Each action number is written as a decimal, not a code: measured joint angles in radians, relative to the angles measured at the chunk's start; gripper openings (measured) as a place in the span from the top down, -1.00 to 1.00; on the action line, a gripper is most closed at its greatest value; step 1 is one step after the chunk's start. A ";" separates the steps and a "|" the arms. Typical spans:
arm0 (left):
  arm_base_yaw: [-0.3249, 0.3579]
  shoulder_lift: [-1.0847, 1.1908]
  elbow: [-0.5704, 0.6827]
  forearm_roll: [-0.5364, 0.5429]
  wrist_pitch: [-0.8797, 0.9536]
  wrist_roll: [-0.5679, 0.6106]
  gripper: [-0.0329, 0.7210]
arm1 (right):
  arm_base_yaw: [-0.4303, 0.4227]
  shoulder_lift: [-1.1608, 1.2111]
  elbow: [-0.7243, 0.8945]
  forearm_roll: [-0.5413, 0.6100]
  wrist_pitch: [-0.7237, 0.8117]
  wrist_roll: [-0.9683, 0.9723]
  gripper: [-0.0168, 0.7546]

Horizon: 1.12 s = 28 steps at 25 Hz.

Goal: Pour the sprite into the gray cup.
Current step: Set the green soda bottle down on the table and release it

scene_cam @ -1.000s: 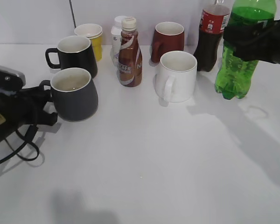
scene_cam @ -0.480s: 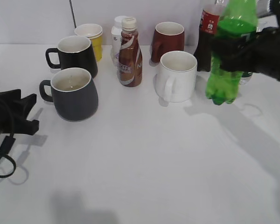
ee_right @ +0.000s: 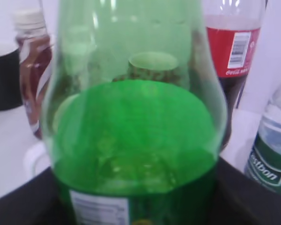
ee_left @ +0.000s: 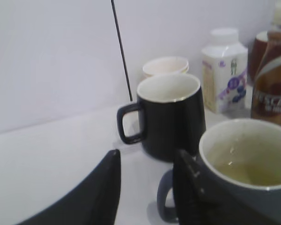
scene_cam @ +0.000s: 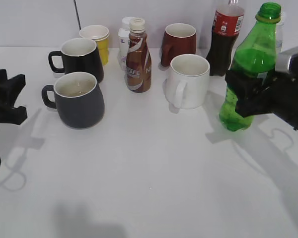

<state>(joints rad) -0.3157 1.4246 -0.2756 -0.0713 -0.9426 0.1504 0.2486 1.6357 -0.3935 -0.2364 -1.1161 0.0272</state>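
Note:
The sprite (scene_cam: 247, 74), a tall green bottle with no cap, stands upright at the right of the table. My right gripper (scene_cam: 246, 94) is opening around its middle; the bottle fills the right wrist view (ee_right: 136, 140). The gray cup (scene_cam: 80, 100) sits at the left with some pale liquid inside, and shows in the left wrist view (ee_left: 246, 164). My left gripper (scene_cam: 12, 96) is open and empty, left of the cup's handle, apart from it; its fingers (ee_left: 147, 187) show at the bottom of the left wrist view.
Behind the gray cup stands a black mug (scene_cam: 81, 58). A yellow cup (scene_cam: 96, 39), a white milk bottle (scene_cam: 124, 39), a brown coffee bottle (scene_cam: 138, 57), a red mug (scene_cam: 179, 43), a white mug (scene_cam: 188, 81) and a cola bottle (scene_cam: 225, 37) fill the back.
My right gripper has brought the sprite down and forward to stand upright right of the white mug. My left gripper has drawn back left, away from the gray cup.

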 joint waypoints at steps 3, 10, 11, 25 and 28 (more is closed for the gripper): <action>0.000 -0.035 0.001 0.010 0.019 0.000 0.13 | 0.000 0.000 0.027 0.004 -0.024 -0.027 -0.43; -0.001 -0.089 0.001 0.042 0.105 0.000 0.13 | 0.000 0.000 0.032 0.029 -0.087 -0.027 -0.57; -0.001 -0.100 0.001 0.042 0.121 0.000 0.13 | 0.000 0.000 0.032 0.029 -0.090 -0.022 -0.57; -0.001 -0.650 -0.053 0.038 0.732 -0.003 0.13 | 0.000 -0.356 -0.156 0.012 0.273 0.052 -0.59; -0.002 -0.787 -0.142 0.047 1.013 -0.003 0.13 | 0.000 -0.496 -0.210 -0.049 0.432 0.113 -0.59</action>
<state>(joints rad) -0.3176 0.6376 -0.4178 -0.0248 0.0706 0.1478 0.2486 1.1396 -0.6033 -0.2852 -0.6841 0.1399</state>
